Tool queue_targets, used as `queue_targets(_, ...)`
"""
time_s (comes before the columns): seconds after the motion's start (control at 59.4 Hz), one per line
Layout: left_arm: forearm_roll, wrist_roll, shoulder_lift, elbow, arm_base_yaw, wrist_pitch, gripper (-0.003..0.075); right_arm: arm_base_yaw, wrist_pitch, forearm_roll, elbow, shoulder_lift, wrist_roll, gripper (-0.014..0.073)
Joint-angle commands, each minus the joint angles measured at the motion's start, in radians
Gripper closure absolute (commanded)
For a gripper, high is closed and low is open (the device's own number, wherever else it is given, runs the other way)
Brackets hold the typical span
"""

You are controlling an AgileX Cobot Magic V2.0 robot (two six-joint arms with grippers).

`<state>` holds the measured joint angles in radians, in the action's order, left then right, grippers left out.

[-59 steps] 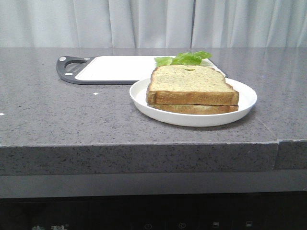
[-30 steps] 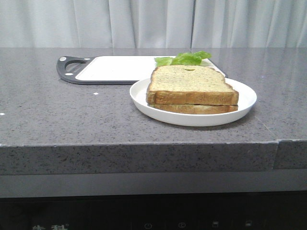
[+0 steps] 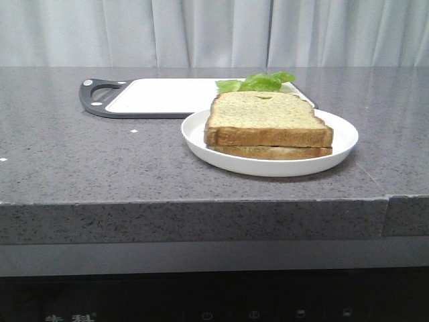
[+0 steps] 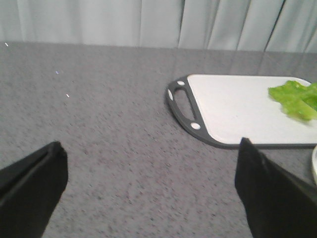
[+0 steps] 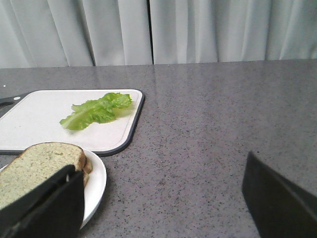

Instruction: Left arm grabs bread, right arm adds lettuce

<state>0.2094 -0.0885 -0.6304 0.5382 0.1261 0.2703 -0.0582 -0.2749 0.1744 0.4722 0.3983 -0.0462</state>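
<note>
Two toast slices are stacked on a white plate (image 3: 338, 144). The top slice is the bread (image 3: 267, 115), with a small dark hole near its far edge; it also shows in the right wrist view (image 5: 37, 166). The lettuce (image 3: 260, 82) lies on the white cutting board (image 3: 161, 96) behind the plate, and shows in the left wrist view (image 4: 295, 99) and the right wrist view (image 5: 96, 111). My left gripper (image 4: 151, 171) is open and empty over bare counter, left of the board. My right gripper (image 5: 163, 193) is open and empty, right of the plate. Neither arm shows in the front view.
The cutting board has a dark rim and a handle (image 4: 184, 105) at its left end. The grey speckled counter (image 3: 100, 161) ends in a front edge near the camera. Pale curtains (image 3: 214, 30) hang behind it.
</note>
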Motion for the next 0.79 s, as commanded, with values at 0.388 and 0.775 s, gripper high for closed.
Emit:
queue_targets(0.388,0.200,0.009,-0.592,0.481,0.369,0.191,0.0048,0.008,0.077,-0.008,0.034,0.012,-0.005,-0.0068)
queue_targets(0.775,0.219,0.009,-0.959,0.779,0.568,0.239,0.0048,0.008,0.077,-0.008,0.034,0.012,-0.005,-0.0068)
